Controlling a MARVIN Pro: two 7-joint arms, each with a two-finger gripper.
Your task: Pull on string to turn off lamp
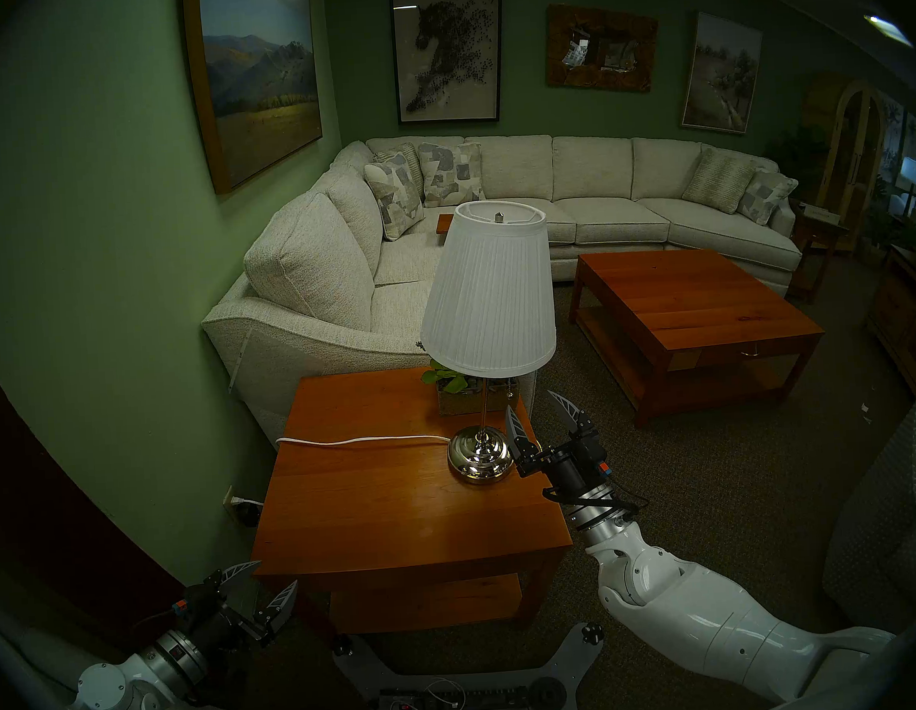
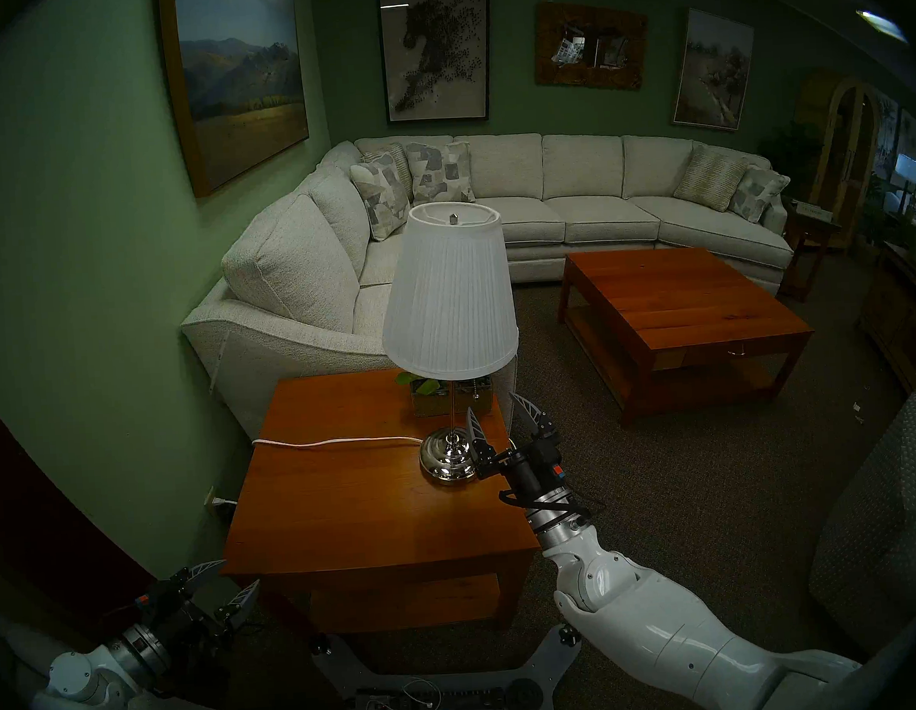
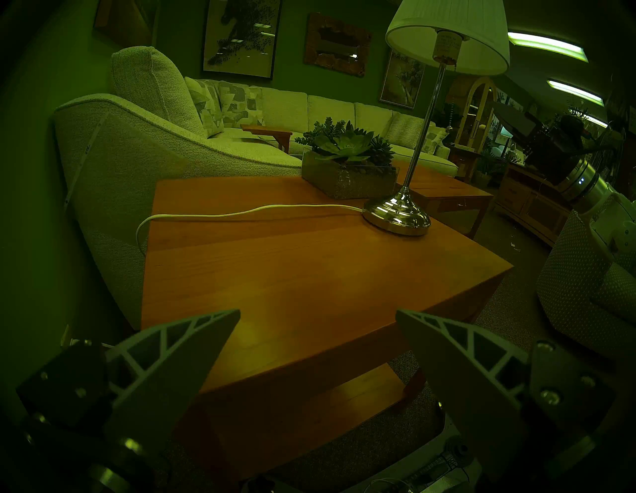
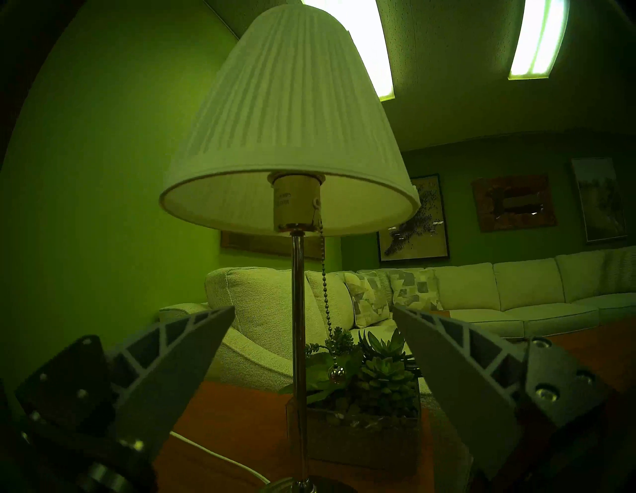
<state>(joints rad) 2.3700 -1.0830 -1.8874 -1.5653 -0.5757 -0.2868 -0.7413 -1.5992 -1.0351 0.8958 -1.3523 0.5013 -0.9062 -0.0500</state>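
Observation:
The lamp (image 1: 487,291) stands on the far right of the wooden side table (image 1: 390,511), with a white pleated shade, a chrome pole and a domed chrome base (image 1: 479,455). The shade does not glow. The string (image 4: 325,285) is a thin beaded chain that hangs from the socket, just right of the pole, ending in a small ball weight (image 4: 336,371). It also shows in the head view (image 1: 510,389). My right gripper (image 1: 531,402) is open and empty well above the base, pointing up, with pole and chain framed between its fingers (image 4: 192,347). My left gripper (image 1: 278,571) is open and empty at the table's near left corner.
A square planter of succulents (image 1: 463,394) sits right behind the lamp pole. The white power cord (image 1: 359,441) runs left across the table from the base. A sectional sofa (image 1: 307,280) is behind, a coffee table (image 1: 699,305) to the right, an armchair (image 1: 908,479) at far right.

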